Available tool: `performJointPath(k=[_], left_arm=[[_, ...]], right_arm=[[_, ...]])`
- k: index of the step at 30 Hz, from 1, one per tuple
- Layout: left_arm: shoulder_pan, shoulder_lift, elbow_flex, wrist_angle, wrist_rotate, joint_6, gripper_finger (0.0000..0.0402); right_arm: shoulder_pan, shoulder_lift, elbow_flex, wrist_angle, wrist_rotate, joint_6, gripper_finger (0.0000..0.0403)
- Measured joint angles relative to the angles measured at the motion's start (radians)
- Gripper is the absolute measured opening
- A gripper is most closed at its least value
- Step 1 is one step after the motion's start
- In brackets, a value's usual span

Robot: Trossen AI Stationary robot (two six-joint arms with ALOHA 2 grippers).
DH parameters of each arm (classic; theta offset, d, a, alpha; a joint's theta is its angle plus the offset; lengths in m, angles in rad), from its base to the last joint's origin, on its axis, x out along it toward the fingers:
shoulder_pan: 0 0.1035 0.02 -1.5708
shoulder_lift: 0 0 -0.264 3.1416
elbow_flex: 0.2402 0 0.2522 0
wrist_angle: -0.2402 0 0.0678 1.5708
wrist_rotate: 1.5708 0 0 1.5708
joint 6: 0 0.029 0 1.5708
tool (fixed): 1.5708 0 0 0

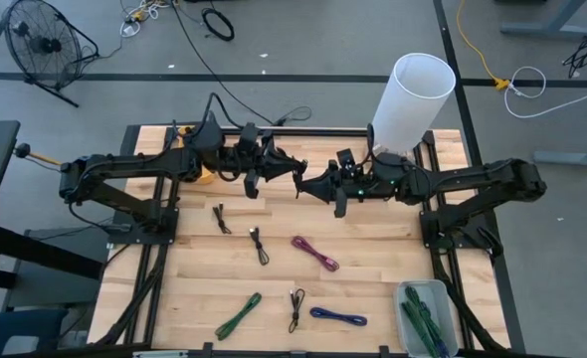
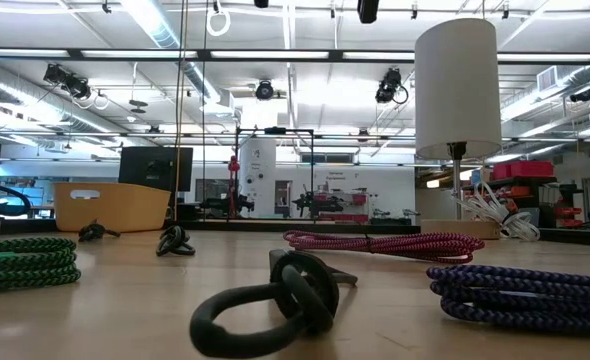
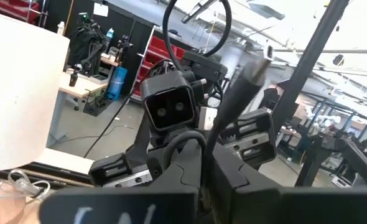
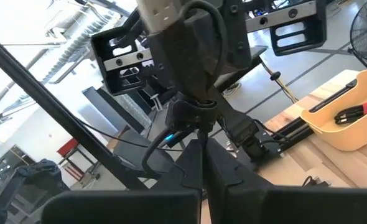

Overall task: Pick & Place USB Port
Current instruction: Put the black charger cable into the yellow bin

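Both arms are hovering at the back of the wooden worktop, left gripper facing right gripper; both grippers are closed. Black USB cables are lying mid-worktop.

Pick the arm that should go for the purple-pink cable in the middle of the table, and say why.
Right, narrowly. The right gripper hangs almost straight behind the purple-pink cable; the left gripper sits about level with it but its arm must stretch further across.

Two matte black arms, blocky and cabled

Left arm and right arm are dark, jointed links; black cables loop over the wrists, a boxy two-lens camera sits there, silver strips flank it.
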Motion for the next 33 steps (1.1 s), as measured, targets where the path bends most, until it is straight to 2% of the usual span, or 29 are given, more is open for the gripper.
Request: performJointPath(k=[4,14,21,24,28,33], left_arm=[[0.0,0.0,0.0,0.0,0.004,0.0,0.0006],[0.013,-0.002,0.0,-0.021,-0.041,-0.007,0.0005],[0.077,-0.073,0.0,-0.181,-0.081,0.01,0.0005],[0.11,-0.133,0.0,-0.343,-0.123,0.017,0.0005],[0.149,-0.211,0.0,-0.664,-0.236,0.047,0.0005],[0.204,-0.298,0.0,-1.085,-0.466,-0.025,0.0005]], right_arm=[[0.0,0.0,0.0,0.003,-0.024,-0.013,0.0009],[-0.001,0.0,0.0,0.012,-0.088,-0.022,0.0063],[0.0,-0.001,0.0,-0.031,-0.112,-0.014,0.0081],[0.001,-0.001,0.0,-0.042,-0.113,-0.014,0.0081],[-0.001,-0.001,0.0,-0.039,-0.107,-0.009,0.0082],[0.0,-0.001,0.0,-0.036,-0.107,-0.009,0.0082]])
